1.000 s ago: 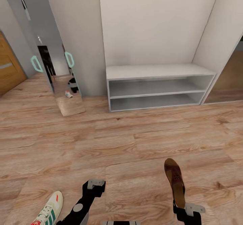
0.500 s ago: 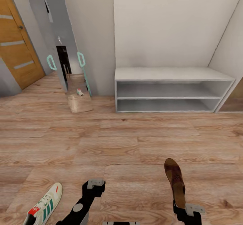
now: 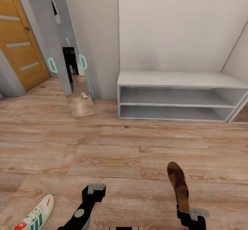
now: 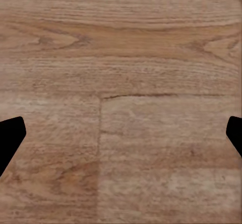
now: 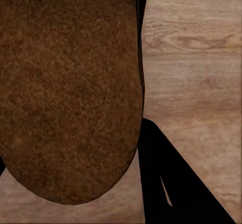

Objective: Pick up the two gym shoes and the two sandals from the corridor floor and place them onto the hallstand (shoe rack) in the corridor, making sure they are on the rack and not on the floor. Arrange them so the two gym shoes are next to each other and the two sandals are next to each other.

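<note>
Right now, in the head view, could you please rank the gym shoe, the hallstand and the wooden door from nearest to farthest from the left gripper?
1. gym shoe: on the floor just left of the left gripper.
2. hallstand: ahead against the wall, to the right.
3. wooden door: far left, beyond the mirror.

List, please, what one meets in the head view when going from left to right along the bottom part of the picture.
gym shoe → left gripper → sandal, held up by the right gripper, which sits just below it.
</note>
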Robot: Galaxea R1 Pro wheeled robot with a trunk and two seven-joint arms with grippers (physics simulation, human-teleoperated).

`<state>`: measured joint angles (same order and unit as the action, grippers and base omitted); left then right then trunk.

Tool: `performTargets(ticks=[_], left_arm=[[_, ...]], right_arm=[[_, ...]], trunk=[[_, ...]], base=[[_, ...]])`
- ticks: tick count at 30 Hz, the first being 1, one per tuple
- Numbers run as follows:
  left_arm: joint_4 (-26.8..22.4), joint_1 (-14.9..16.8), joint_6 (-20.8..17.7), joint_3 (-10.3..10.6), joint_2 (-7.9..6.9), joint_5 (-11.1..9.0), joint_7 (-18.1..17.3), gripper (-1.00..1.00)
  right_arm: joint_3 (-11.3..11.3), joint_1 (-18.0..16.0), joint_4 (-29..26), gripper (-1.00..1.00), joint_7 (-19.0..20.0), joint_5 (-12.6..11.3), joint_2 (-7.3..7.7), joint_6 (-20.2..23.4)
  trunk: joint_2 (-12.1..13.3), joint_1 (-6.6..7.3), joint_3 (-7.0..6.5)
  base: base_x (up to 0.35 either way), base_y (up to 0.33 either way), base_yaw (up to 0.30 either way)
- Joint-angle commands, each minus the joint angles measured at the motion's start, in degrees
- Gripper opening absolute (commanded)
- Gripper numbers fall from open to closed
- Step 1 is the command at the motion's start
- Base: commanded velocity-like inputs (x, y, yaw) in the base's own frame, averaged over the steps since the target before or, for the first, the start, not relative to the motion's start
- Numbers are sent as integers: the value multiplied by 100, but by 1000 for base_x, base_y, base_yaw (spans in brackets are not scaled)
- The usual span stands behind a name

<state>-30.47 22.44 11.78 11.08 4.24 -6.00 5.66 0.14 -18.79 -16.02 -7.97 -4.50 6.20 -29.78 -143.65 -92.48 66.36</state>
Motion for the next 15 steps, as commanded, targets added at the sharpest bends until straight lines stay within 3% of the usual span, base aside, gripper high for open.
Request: performTargets(ticks=[1, 6, 11, 15], left_arm=[[4, 3, 23, 49, -7, -59, 65, 100], [0, -132, 56, 51, -10, -64, 374, 100], [3, -189, 282, 52, -6, -61, 456, 100], [5, -203, 378, 53, -2, -67, 478, 100]], right_arm=[[4, -2, 2, -100, 97, -69, 10, -20], [-15, -2, 2, -100, 1015, -94, 157, -19], [-21, -2, 2, -100, 1164, -102, 179, -24], [-15, -2, 2, -100, 1197, -97, 152, -27]], trunk=[[-2, -1, 4], [-2, -1, 4], [-2, -1, 4], [-2, -1, 4]], base=[[249, -183, 1], [249, -182, 0], [249, -182, 0], [249, -182, 162]])
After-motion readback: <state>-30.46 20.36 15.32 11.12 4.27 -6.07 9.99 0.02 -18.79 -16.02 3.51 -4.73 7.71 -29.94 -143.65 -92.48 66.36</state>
